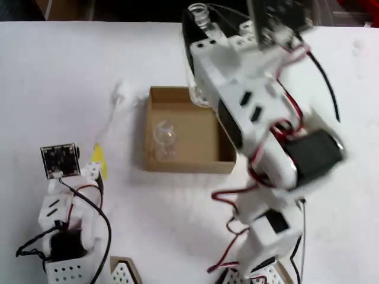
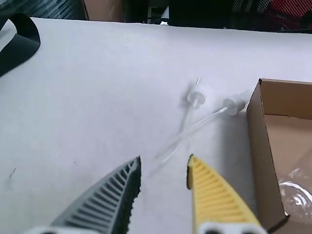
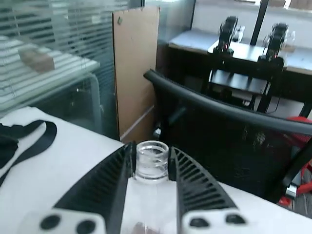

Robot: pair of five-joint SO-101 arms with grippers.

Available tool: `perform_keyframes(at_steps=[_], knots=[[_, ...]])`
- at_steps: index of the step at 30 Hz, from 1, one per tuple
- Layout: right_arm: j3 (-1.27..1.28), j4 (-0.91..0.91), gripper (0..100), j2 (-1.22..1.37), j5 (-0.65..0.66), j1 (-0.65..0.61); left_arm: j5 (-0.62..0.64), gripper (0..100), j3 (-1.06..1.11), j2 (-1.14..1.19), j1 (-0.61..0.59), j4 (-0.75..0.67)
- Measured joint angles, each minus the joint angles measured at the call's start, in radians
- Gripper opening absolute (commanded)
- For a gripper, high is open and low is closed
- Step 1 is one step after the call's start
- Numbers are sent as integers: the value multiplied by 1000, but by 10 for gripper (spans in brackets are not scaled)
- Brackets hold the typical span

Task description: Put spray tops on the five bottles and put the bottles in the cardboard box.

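Nearest, by the table's front edge on the left, the left gripper [image 2: 164, 165] hangs low over the white table [image 2: 87, 107], its grey and yellow fingers spread apart. Just ahead of its tips lie the thin ends of two clear dip tubes. They run away from it to two spray tops [image 2: 196, 97], which lie on their sides close together. One rests just beside the box's far left corner; whether it touches the wall I cannot tell.

To the right of that gripper stands the box [image 1: 189, 164], open at the top, about the middle of the table. A clear bottle [image 1: 164, 135] sits inside, toward the left wall.

The right arm [image 1: 278, 154] rises from the front edge on the right and leans forward past the box's right wall. Its right gripper [image 3: 151, 146] has its black fingers pinched on the neck of a second bottle [image 3: 152, 163]. That bottle stands upright between them, its threaded mouth open at the top. From the high view its mouth shows beyond the box's far wall; its base shows over the far part of the box, held up off the table.

Farther off, a black strap [image 2: 29, 44] lies on the table's far left part. Behind the table edge stand a dark chair [image 3: 229, 131] and a brown board [image 3: 136, 68].
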Motion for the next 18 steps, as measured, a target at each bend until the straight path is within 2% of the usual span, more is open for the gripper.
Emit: perform_keyframes(at_steps=[7,18], knots=[[394,-6,16,-249,0,0,0,158,0,0,0,0],[1000,-430,16,-308,-6,44,0,158,0,0,0,0]])
